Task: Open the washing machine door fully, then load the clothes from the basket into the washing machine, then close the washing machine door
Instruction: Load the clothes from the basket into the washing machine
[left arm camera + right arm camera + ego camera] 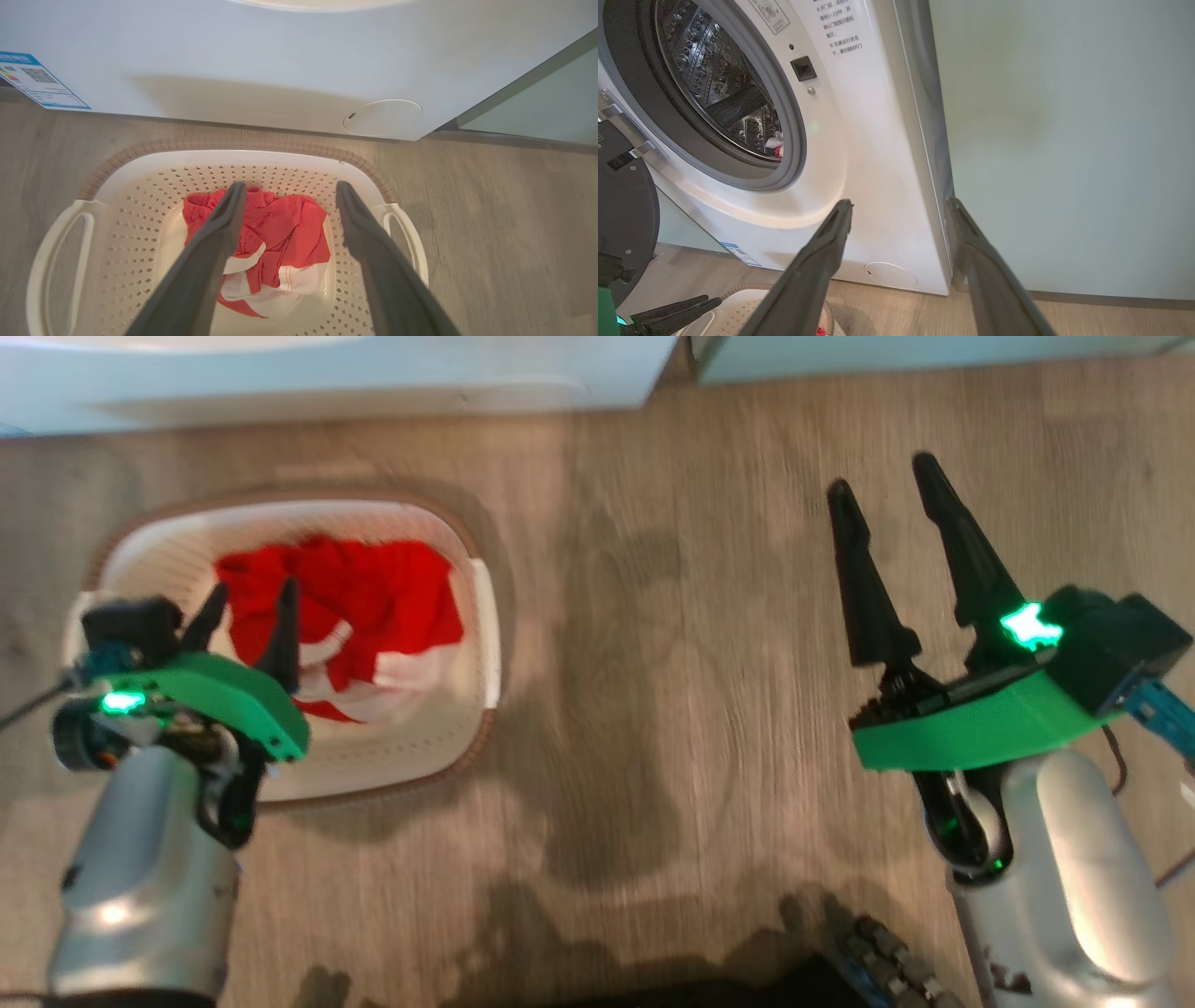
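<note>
The soft, limp clothes (280,233) are being overhung by the spread left end effector (290,187), a pinch on their bunched crest being advised.

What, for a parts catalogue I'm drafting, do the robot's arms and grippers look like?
Smooth silver-grey forearms. Each wrist carries a bright green plate with a glowing green light, a black block with blue connector, and thin dark cables. The left gripper and right gripper each have two long, tapering black fingers.
</note>
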